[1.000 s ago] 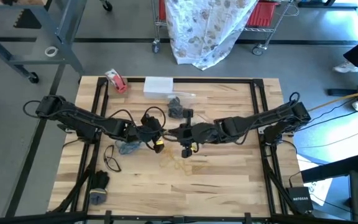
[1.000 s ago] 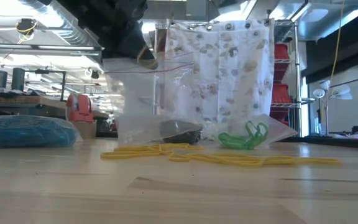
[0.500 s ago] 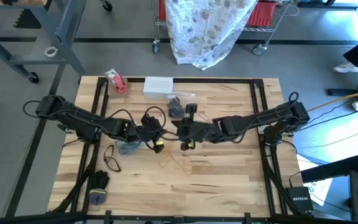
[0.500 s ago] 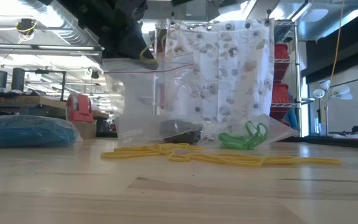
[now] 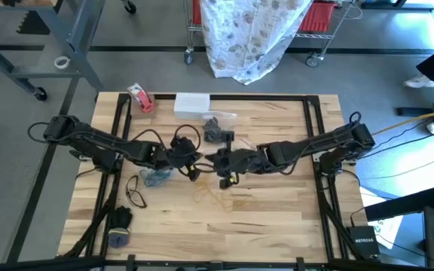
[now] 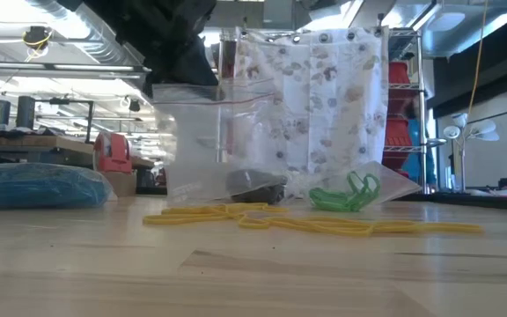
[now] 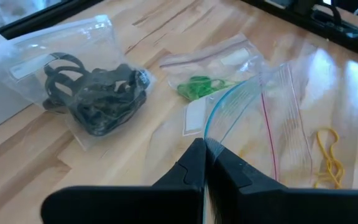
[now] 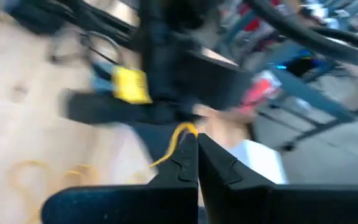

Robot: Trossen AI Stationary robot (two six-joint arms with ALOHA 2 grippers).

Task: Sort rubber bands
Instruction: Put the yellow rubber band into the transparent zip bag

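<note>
Several loose yellow rubber bands (image 6: 306,222) strewn nearest the front edge, long axis running across the table, just below where both arms meet. Above them, left gripper (image 7: 205,146) clamped tight on the rim of a clear bag (image 7: 253,106), mouth held up. Right gripper (image 8: 196,138) pinched together on one yellow band (image 8: 178,134), just beside that mouth and so the nearer arm for the drop; probably a short carry toward the left arm. Farther back, bagged green bands (image 6: 346,195) and black bands (image 7: 98,96) lying flat.
</note>
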